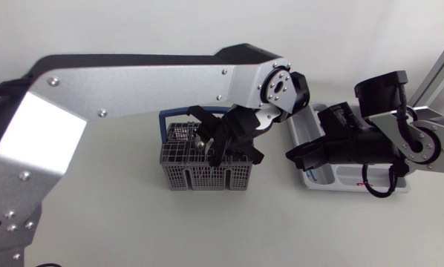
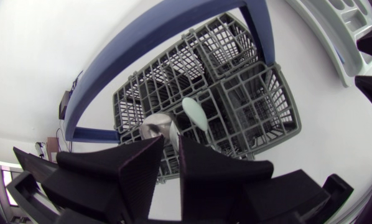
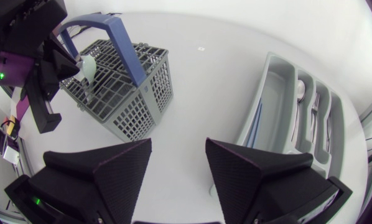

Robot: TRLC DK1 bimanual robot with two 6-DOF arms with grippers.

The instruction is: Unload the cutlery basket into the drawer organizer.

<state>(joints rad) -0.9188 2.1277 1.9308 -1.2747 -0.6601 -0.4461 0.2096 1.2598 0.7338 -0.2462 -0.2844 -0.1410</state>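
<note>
Hanging your left jaws at a slant into the basket [image 1: 207, 176], right at the upright metal spoon [image 2: 158, 129], suits a lift-out, though you cannot tell whether they pinch it, while your right jaws wait spread above the worktop [image 1: 133, 222] beside the organizer [image 3: 274, 87], probably keeping clear.

surface: plain white table [image 1: 170, 230] | mark: one tiny speck [image 3: 200, 48] on it, too small to identify

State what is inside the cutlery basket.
A metal spoon and a pale spoon stand in the basket. The left arm hides the cells under it; other contents are unclear.
</note>
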